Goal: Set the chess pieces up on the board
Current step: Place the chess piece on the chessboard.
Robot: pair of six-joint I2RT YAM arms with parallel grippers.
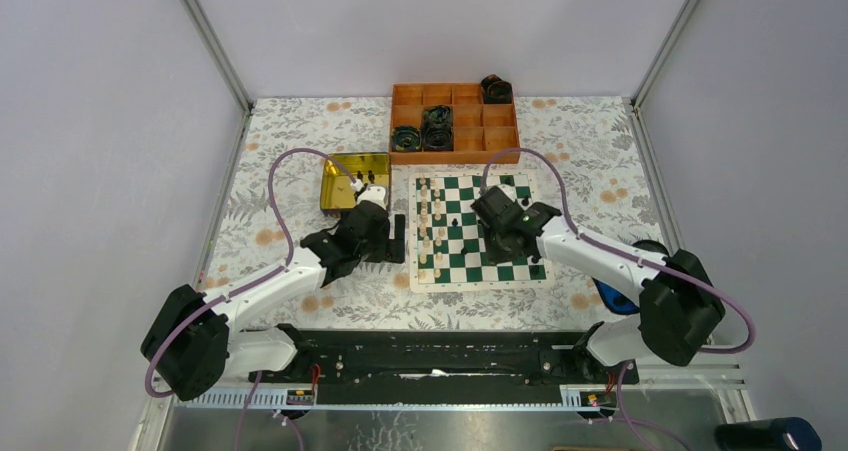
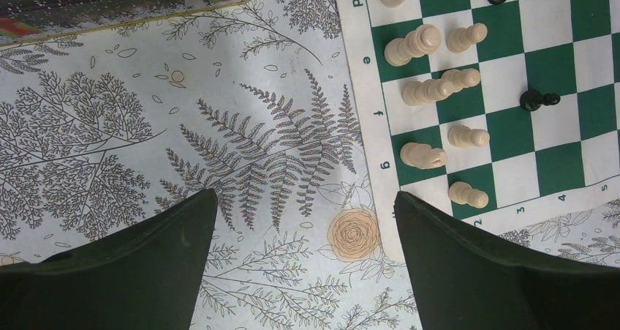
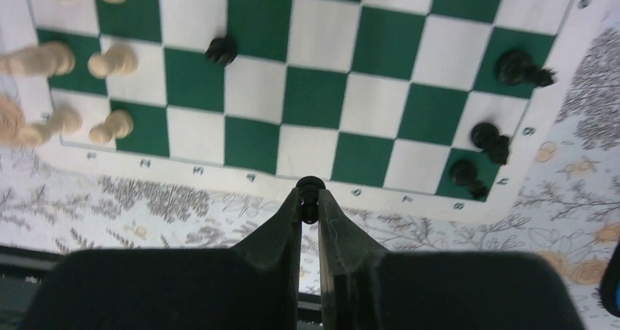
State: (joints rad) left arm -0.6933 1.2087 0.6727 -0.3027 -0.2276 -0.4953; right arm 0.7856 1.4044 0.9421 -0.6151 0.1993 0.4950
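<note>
The scene is lit brightly and evenly from above — only soft, short shadows are cast on the table (image 1: 290, 151). In the right wrist view the cream pieces (image 3: 44, 58) at the left edge are blurred and stretched, and the dark fingers (image 3: 281, 235) are rendered almost featureless, so the black piece (image 3: 310, 184) between their tips is barely distinguished.

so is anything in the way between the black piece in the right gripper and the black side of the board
Nothing visible. The right gripper is shut on a black piece by the numbered border of the board. The squares between it and the black pieces at the right edge are bare. The lone black pawn stands off to the left.
</note>
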